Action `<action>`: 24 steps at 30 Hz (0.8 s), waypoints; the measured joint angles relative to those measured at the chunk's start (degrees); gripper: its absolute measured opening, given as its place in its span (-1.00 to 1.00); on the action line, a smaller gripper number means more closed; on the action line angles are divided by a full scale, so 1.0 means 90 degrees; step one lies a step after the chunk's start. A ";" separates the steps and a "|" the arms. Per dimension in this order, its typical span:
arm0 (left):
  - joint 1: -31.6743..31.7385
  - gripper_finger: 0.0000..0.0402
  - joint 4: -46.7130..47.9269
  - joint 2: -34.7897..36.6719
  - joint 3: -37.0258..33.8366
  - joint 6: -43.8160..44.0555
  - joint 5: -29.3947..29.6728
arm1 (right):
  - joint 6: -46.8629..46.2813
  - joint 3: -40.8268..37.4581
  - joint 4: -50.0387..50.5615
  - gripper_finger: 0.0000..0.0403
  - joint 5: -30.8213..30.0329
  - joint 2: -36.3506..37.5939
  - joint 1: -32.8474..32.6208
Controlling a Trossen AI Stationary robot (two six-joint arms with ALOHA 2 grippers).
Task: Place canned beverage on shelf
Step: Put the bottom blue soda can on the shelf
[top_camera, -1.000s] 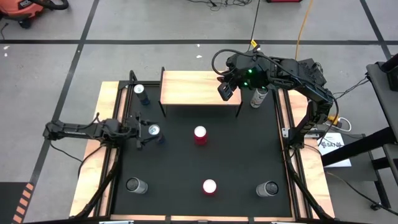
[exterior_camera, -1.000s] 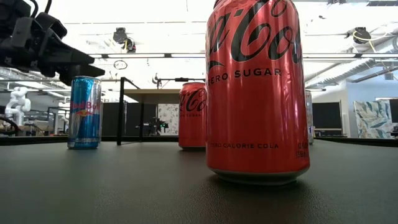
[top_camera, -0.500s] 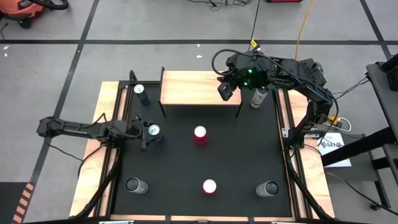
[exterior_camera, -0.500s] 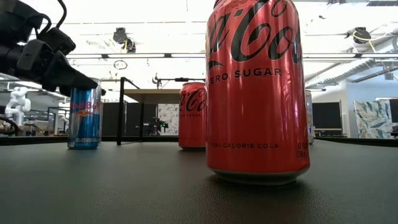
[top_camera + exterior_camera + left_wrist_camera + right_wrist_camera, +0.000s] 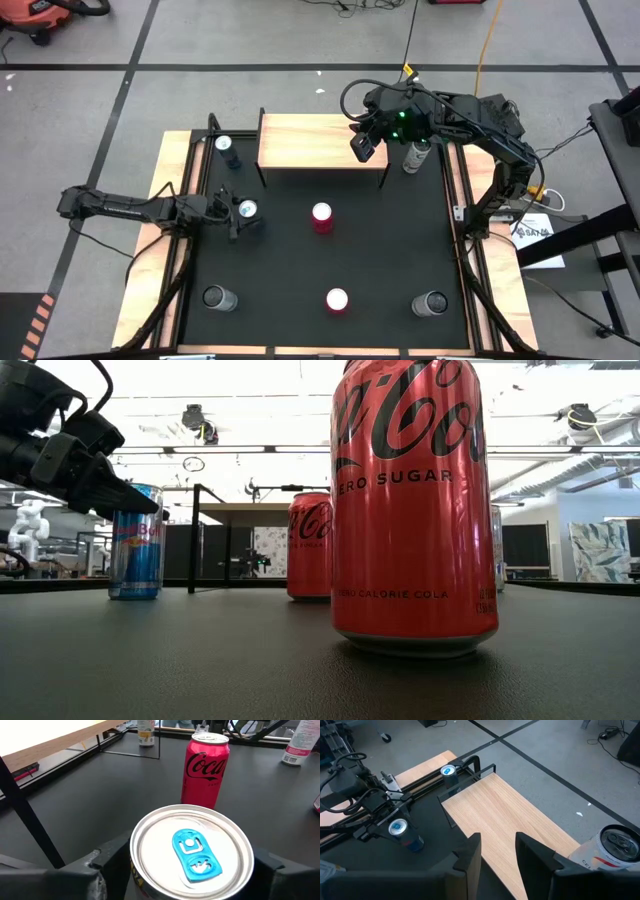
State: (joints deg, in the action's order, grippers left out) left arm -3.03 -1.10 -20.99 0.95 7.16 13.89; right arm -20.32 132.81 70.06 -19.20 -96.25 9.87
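The left claw (image 5: 236, 212) straddles the blue can (image 5: 192, 851) on the worktop (image 5: 300, 270), fingers spread on either side, not visibly clamped. The shelf (image 5: 318, 142) stands empty, well apart. The right claw (image 5: 497, 851) hovers spread above it. The can is rigid, smooth, probably slippery: grip mid-wall.

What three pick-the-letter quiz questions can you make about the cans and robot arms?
1. Where is the left gripper?
A. at the blue-tabbed can
B. at a grey can
C. off the table

2. How many red cans stand on the table?
A. one
B. two
C. four

3. The shelf top is:
A. full
B. holding one can
C. bare

Answers: 1 A, the left wrist view looks straight onto that can's lid. 2 B, the high view shows two red cans. 3 C, only bare wood shows on top.
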 joint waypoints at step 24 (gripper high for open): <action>0.0002 0.14 -0.0260 0.0000 -0.0036 -0.0063 -0.0039 | 0.0017 0.0000 0.0002 -0.47 0.0000 0.0000 0.0000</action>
State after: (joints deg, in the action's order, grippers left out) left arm -3.01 -3.45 -20.99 0.62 6.59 13.54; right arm -20.16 132.81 70.08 -19.20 -96.25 9.87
